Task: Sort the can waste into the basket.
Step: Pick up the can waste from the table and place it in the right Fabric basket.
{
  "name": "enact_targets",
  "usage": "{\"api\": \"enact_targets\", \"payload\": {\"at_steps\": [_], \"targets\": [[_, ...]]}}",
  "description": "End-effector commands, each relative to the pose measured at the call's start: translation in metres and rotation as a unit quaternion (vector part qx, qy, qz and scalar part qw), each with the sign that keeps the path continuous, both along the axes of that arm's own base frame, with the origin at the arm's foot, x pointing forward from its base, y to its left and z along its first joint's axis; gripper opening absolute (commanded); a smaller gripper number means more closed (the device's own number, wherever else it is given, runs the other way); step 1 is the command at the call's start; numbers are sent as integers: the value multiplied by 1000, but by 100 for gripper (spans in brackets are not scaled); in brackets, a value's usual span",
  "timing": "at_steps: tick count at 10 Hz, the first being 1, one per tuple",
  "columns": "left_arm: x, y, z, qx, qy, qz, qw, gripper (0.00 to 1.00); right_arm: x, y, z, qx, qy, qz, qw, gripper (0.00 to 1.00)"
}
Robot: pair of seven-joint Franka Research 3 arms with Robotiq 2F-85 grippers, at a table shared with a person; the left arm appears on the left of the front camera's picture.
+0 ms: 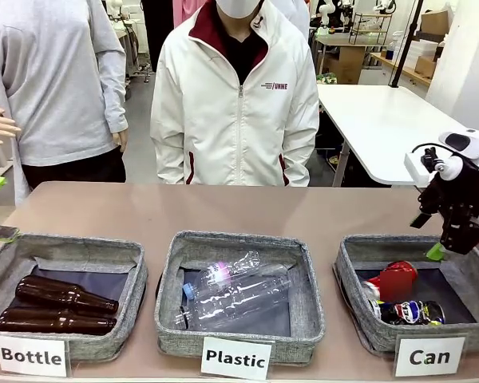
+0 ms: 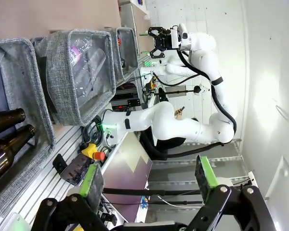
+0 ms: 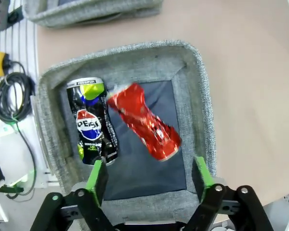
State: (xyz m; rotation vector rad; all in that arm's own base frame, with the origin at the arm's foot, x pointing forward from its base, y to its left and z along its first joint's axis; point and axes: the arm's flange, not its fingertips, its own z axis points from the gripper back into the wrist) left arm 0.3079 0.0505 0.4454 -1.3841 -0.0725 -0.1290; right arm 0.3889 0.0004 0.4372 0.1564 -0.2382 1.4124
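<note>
Table-top far right: right gripper (image 1: 455,239) hovers above the basket (image 1: 353,271), jaws spread and empty, its fingers in view; red can (image 3: 145,122) and black can (image 3: 91,122) lie inside.

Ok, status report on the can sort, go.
Right end effector open, empty, above the Can basket. Left end effector open, empty. Red can and black can both in the basket. Nothing in the way.

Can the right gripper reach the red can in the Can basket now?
Probably yes: the right gripper is open above the Can basket, and the red can lies uncovered beside the black can.
</note>
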Motion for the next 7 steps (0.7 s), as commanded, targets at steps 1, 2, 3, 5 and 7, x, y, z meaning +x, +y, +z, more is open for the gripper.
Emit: {"api": "enact_targets", "payload": {"at_steps": [1, 2, 3, 5, 7], "targets": [[-2, -1, 5, -11, 5, 3, 1000, 100, 7, -4, 7, 16, 41, -31, 999, 100], [-2, -1, 5, -11, 5, 3, 1000, 100, 13, -7, 13, 58, 114, -94, 987, 100], [-2, -1, 5, -11, 5, 3, 1000, 100, 24, -10, 22, 131, 187, -211, 950, 100], [-2, -1, 5, -11, 5, 3, 1000, 100, 46, -19, 39, 309, 313, -541, 716, 100], [-2, -1, 5, -11, 5, 3, 1000, 100, 47, -50, 40, 495, 280, -611, 551, 100]]}}
